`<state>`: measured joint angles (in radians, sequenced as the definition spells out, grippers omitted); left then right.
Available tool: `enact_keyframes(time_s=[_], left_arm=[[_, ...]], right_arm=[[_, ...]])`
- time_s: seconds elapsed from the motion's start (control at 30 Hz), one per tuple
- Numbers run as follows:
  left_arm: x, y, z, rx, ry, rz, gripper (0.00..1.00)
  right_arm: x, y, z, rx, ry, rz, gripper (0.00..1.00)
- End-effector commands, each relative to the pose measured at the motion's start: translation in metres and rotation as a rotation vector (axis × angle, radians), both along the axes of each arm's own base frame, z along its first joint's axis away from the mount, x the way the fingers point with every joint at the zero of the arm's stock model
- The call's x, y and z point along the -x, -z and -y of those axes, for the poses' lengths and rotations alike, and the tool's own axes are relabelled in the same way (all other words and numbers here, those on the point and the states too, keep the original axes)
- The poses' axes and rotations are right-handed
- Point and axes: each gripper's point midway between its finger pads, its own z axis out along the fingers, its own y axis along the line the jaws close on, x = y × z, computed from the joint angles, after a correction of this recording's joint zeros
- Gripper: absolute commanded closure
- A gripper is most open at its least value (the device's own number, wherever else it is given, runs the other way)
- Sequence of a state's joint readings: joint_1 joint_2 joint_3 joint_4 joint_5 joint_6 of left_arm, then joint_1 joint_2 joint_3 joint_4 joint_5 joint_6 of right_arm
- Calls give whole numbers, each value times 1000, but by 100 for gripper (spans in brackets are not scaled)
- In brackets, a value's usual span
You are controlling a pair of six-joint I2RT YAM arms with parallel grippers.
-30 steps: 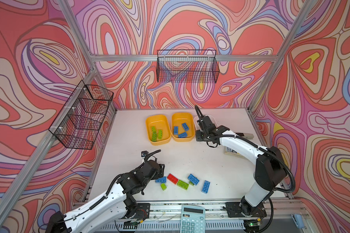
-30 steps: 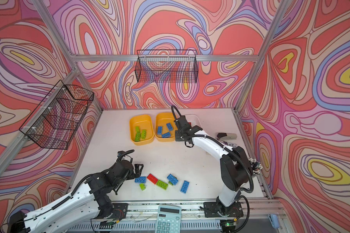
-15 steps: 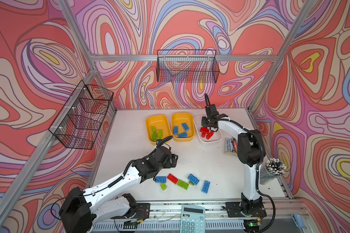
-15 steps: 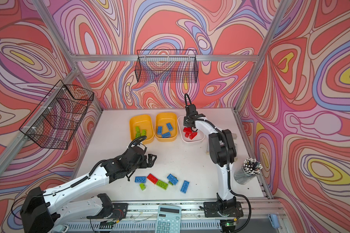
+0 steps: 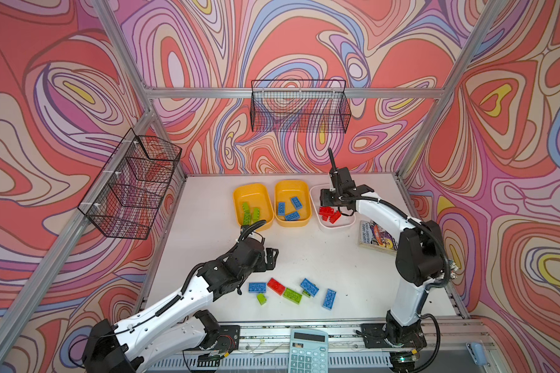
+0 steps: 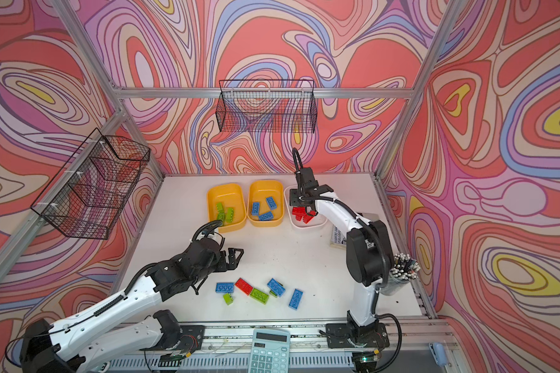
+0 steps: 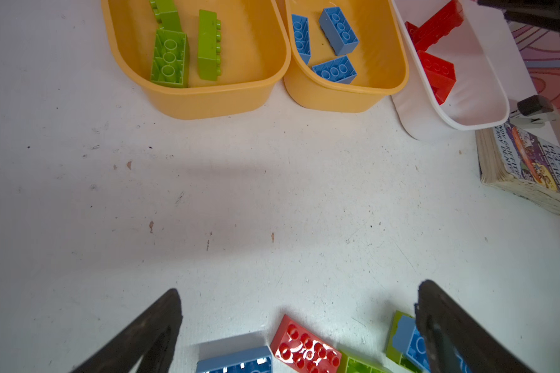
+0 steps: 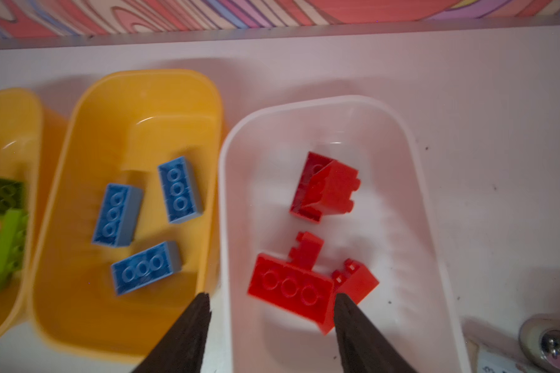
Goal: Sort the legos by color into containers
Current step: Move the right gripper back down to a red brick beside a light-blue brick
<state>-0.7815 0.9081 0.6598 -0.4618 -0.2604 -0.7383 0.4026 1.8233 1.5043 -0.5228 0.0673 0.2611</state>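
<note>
**Tool state.** The left tool [image 5: 272, 258] has its jaws spread wide and empty, and it hovers over bare bench [image 5: 320, 252] just behind the loose bricks. The right tool [image 8: 272, 295] hangs over the white tub [image 5: 337, 225] with its jaws apart. I see nothing clamped between them.

**Location of parts.** Three tubs stand in a row toward the rear edge. The left yellow tub [image 5: 240, 197] holds lime green bricks [image 5: 249, 211], the middle yellow tub [image 5: 306, 193] holds blue bricks [image 5: 288, 208], and the white tub holds red bricks [image 5: 328, 213]. Unsorted pieces lie near the middle of the front edge:
- three blue bricks [image 5: 257, 287]
- one loose red brick [image 5: 276, 285]
- a long green brick [image 5: 292, 295]
- a short green brick [image 5: 261, 298]

**Handling.** I judge the bricks light, rigid and smooth-walled, so they are likely to skid or twist under an off-centre pinch. I would take hold across the two long flat walls at mid-length, with the jaws clear of the studs. The loose red brick touches the long green brick at one corner, so the approach should come from its free sides to avoid dragging the neighbour.
</note>
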Motion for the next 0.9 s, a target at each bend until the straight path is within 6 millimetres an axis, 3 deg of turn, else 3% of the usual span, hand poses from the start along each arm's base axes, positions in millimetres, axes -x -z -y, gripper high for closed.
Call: enact_keyframes(time_s=[0.0, 0.23, 0.27, 0.43, 0.67, 0.87], left_arm=[[15, 12, -25, -27, -62, -35, 0], [43, 20, -59, 48, -163, -37, 0], [50, 33, -65, 40, -173, -60, 0], [65, 41, -75, 95, -201, -89, 0], [83, 49, -93, 136, -264, -110, 0], [89, 52, -101, 186, -298, -97, 0]], right_arm=[[47, -7, -36, -33, -137, -18, 37], [137, 10, -94, -47, -319, -77, 39], [150, 13, -104, -53, -351, -87, 39], [201, 37, -134, -76, -449, -136, 40], [248, 76, -166, -73, -550, -206, 41], [277, 91, -198, -43, -649, -222, 41]])
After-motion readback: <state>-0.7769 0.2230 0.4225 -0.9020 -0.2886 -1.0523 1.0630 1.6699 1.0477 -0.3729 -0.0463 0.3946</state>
